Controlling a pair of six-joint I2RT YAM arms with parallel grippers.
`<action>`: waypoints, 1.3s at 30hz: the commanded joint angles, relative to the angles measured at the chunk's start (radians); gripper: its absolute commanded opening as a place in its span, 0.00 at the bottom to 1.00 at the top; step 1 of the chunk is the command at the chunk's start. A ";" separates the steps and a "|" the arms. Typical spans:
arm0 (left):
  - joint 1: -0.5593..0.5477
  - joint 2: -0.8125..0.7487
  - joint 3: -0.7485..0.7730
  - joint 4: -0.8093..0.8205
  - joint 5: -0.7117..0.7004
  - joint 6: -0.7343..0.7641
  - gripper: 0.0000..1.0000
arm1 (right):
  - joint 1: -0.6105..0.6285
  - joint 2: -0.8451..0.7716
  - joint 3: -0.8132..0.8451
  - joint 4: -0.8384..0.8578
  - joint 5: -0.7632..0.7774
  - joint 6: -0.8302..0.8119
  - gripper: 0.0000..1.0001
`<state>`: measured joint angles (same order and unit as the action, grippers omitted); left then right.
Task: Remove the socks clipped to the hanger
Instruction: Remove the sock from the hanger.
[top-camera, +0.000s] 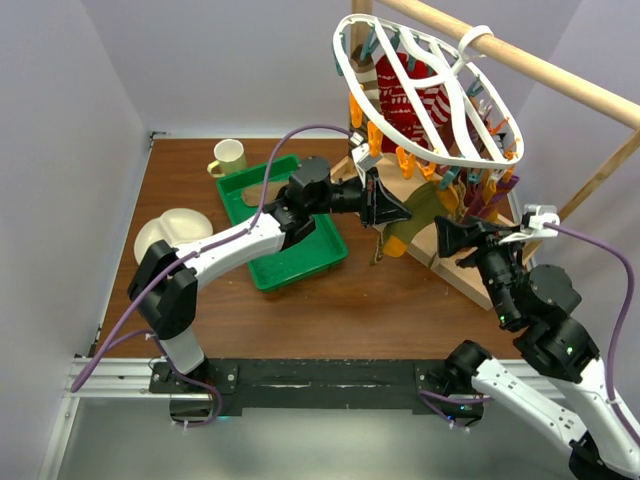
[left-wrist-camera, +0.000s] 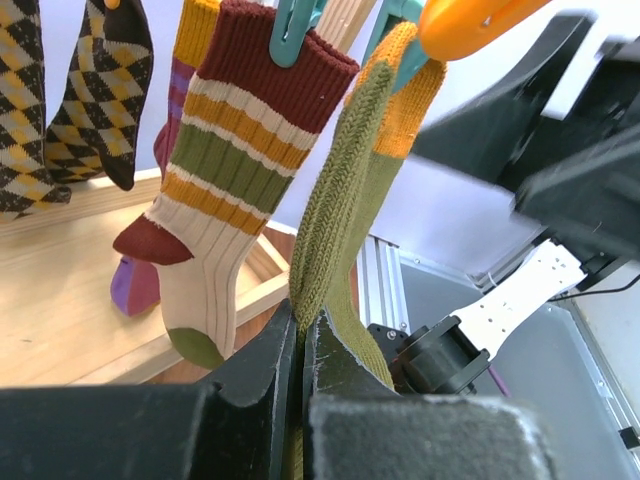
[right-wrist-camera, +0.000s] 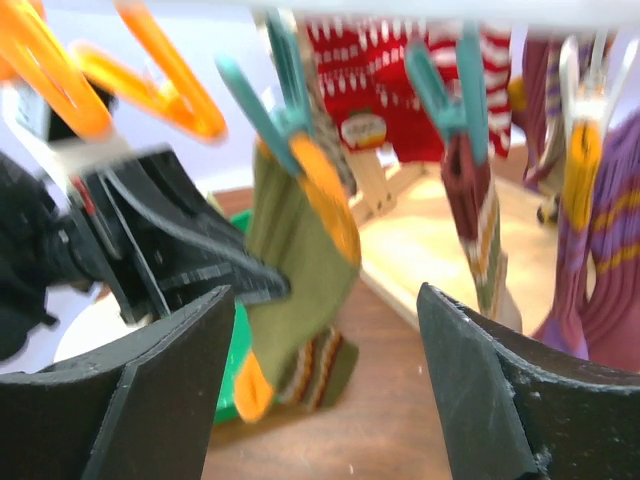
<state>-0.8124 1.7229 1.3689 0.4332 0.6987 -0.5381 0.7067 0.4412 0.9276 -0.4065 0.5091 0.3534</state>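
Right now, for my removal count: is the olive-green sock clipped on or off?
Clipped: a teal clip pinches the olive-green sock at its cuff, with the left gripper shut on it below.

No lettering reads anywhere; a small oval tag (right-wrist-camera: 362, 131) on the red patterned sock (right-wrist-camera: 400, 75) is too blurred to read.

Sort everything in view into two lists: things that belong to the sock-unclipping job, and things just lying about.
Job: socks, hanger, olive sock pinched by left gripper, open right gripper.
Lying about: green tray, mug, white bowl, wooden rail.
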 joint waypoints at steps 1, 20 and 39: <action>0.001 -0.029 0.042 -0.024 -0.007 0.021 0.00 | 0.000 0.076 0.069 0.115 0.029 -0.076 0.70; 0.002 -0.063 0.033 -0.031 -0.001 0.009 0.00 | -0.003 0.277 0.224 0.206 -0.009 -0.231 0.72; 0.084 -0.071 0.016 -0.017 0.071 -0.071 0.00 | -0.096 0.321 0.258 0.133 -0.231 -0.228 0.74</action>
<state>-0.7521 1.6897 1.3708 0.3954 0.7349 -0.5690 0.6678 0.7372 1.1351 -0.2718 0.3851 0.1299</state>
